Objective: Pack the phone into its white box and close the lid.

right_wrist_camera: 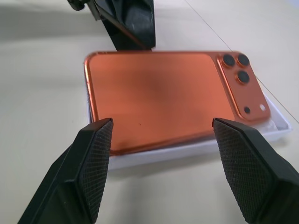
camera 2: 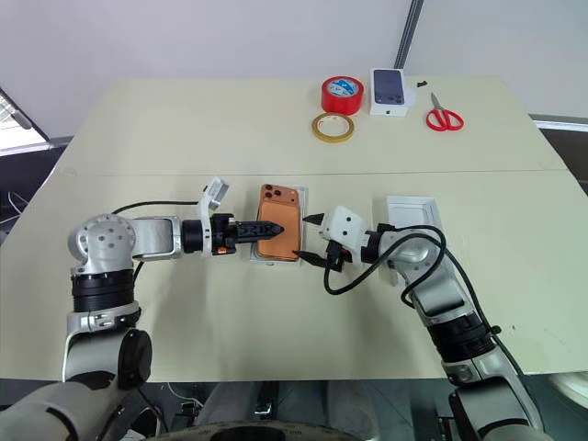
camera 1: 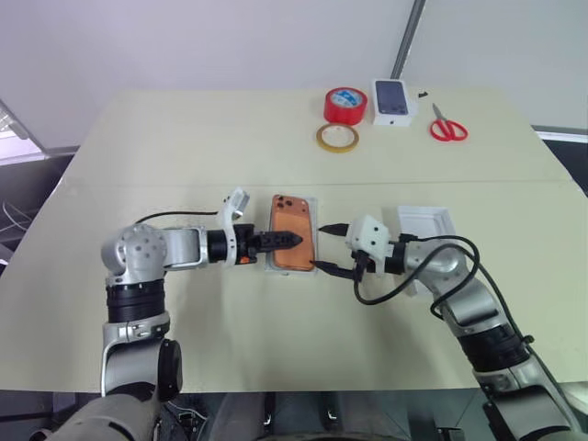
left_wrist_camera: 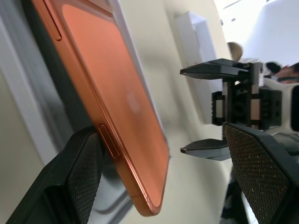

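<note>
1. A wide beige table sits before me against a pale wall. At its far edge are a red tape roll, a tan tape ring, a small box printed with a dark phone and red scissors, all well away from my work.

2. The lid lies open side up near my right forearm, apart from the box.

3. The box lies in the middle, between my two arms, and little more than its white rim is visible around the phone.

4. The phone lies back up in the box, camera bump at the far end. In my left wrist view its near edge looks raised off the tray, so I judge it is not fully seated.

5. My left gripper reaches over the phone's left edge, jaws apart and holding nothing.

6. My right gripper waits just beside the phone's right edge, jaws also apart and empty.

7. Risks: a tilted phone would stop the lid closing. A finger catching the phone could push it off the tray. Reaching for the lid, my right arm's cable could drag the box.
</note>
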You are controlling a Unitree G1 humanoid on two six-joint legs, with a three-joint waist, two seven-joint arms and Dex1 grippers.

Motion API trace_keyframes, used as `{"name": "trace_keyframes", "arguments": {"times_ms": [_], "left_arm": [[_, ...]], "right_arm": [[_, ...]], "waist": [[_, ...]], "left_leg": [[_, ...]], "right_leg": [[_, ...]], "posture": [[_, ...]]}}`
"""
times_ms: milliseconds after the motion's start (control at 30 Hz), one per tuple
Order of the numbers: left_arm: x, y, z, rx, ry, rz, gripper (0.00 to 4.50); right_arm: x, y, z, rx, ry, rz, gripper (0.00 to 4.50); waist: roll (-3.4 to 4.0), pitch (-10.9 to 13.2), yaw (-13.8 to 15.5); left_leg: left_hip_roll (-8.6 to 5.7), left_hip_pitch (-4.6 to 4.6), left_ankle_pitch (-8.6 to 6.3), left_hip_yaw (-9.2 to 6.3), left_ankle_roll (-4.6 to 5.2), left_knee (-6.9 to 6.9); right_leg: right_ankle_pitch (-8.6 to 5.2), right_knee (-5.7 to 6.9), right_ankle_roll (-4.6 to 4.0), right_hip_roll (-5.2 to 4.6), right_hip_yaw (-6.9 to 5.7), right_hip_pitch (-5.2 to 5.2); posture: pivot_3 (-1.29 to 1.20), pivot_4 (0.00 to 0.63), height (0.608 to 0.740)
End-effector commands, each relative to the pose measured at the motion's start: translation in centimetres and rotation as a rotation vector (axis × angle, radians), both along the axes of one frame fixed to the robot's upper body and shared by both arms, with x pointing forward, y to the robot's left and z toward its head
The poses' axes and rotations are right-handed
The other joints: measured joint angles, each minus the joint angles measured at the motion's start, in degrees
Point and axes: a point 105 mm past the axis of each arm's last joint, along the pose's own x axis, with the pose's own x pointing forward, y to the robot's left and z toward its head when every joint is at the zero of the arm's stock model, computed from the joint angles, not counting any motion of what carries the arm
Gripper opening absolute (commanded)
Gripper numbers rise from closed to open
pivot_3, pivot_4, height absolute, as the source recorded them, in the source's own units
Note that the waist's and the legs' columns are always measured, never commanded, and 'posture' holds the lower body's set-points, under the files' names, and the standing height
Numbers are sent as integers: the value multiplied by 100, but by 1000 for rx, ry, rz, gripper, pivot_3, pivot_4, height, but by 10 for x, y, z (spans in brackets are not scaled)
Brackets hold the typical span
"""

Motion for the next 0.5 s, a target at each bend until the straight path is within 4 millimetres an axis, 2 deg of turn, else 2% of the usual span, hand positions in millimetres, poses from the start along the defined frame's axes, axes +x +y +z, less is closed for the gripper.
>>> {"name": "trace_keyframes", "arguments": {"times_ms": [33, 167, 500], "left_arm": [[-3, -1, 22, 12, -81, -54, 4116], [-9, 6, 29, 34, -109, -83, 4116], [1, 26, 35, 144, -232, -10, 4116]], "right_arm": [[3, 5, 13, 17, -55, 19, 3581], [4, 2, 12, 10, -54, 12, 3581], [8, -2, 12, 13, -47, -12, 3581]], "waist": [[0, 0, -7], [0, 0, -4], [0, 0, -16]], "left_leg": [[0, 0, 0, 0, 0, 0], [0, 0, 1, 0, -1, 0], [0, 0, 1, 0, -1, 0]], "right_leg": [[0, 0, 0, 0, 0, 0], [0, 3, 0, 0, 0, -2], [0, 3, 0, 0, 0, -2]], "posture": [[0, 150, 740], [0, 150, 740], [0, 150, 740]]}}
